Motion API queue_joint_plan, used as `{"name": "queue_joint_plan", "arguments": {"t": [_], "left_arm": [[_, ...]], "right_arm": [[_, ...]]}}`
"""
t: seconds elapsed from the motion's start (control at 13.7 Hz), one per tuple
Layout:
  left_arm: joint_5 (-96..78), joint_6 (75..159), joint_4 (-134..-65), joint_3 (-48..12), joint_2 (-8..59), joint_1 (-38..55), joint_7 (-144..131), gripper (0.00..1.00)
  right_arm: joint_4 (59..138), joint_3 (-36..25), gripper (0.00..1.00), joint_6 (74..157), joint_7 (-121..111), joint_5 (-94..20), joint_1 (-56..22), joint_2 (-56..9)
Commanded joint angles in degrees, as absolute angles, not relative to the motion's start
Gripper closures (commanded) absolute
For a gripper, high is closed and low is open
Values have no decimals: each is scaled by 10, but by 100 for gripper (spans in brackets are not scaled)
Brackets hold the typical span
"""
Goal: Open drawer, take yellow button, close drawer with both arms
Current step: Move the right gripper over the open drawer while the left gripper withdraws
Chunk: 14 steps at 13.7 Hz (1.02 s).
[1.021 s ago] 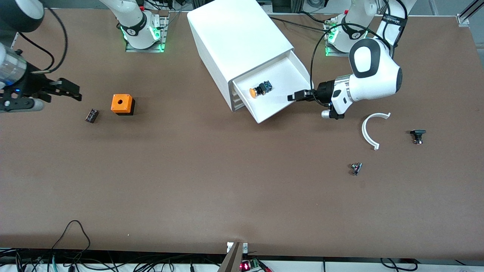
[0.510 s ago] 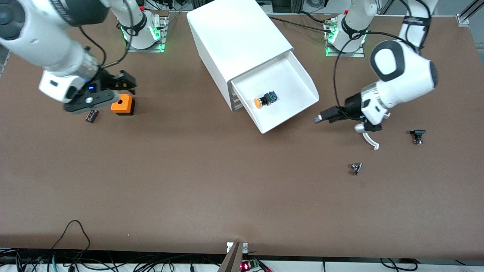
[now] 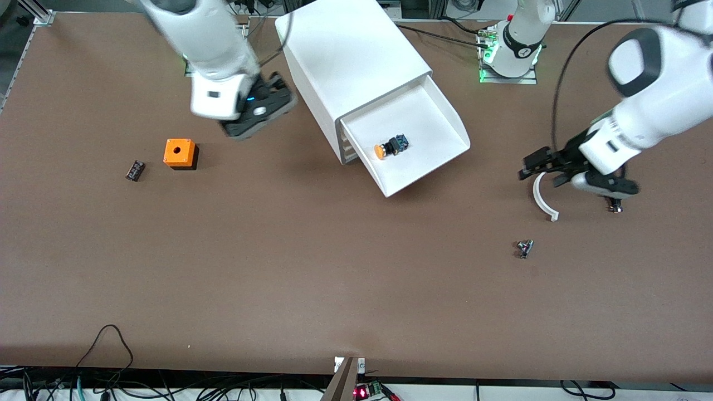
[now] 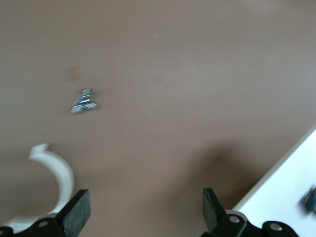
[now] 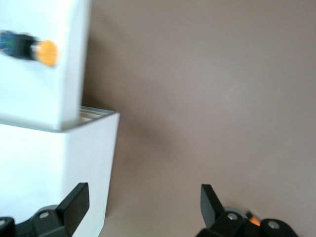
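Observation:
The white cabinet (image 3: pixel 356 61) stands near the robots' bases, and its top drawer (image 3: pixel 440 131) is pulled out toward the front camera. In the drawer lies the button (image 3: pixel 390 147), with an orange cap and a dark body. The right wrist view also shows the button (image 5: pixel 42 52) in the drawer (image 5: pixel 39 94). My right gripper (image 3: pixel 278 89) hangs open and empty beside the cabinet, on the right arm's side; its fingers frame bare table at the right gripper (image 5: pixel 143 197). My left gripper (image 3: pixel 525 168) is open and empty over a white curved piece, well apart from the drawer; the wrist view shows the left gripper (image 4: pixel 145 207) over bare table.
An orange cube (image 3: pixel 180 152) and a small black part (image 3: pixel 135 170) lie toward the right arm's end. Toward the left arm's end lie the white curved piece (image 3: pixel 543 196), a black part (image 3: pixel 614 207) and a small metal part (image 3: pixel 524 248). The metal part (image 4: pixel 84 102) also shows in the left wrist view.
The left gripper opened, left the drawer's front and drew back toward its end of the table; the drawer slid farther out. The right arm swung past the orange cube to beside the cabinet.

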<state>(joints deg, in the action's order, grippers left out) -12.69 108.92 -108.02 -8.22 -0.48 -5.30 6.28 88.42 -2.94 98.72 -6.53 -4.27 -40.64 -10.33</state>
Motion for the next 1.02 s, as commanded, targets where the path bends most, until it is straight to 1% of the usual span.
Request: {"name": "queue_joint_plan", "arguments": {"t": [0.0,0.15,0.22,0.51,0.66,0.95], "left_arm": [[-31,964,-978,-71,-2,-55,62,0],[-4,942,-955,-59,-4,-55,62,0],[3,942,-955,-51,-8,-55,63,0],[4,935,-954,-38,-11,-55,62,0],[4,935,-947,-38,-11,-55,61,0],[5,936,-947,-38,-11,-55,62,0]], "right_arm": [[723,-35,0,975,-168,-51,-447,-225],[646,-21,0,976,-212,-59,-455,-287],[626,-16,0,981,-235,-62,-456,-306],[618,18,0,1058,-380,-62,-459,-355],[617,22,0,1073,-429,-62,-459,-371],[618,21,0,1061,-516,-62,-470,-384]]}}
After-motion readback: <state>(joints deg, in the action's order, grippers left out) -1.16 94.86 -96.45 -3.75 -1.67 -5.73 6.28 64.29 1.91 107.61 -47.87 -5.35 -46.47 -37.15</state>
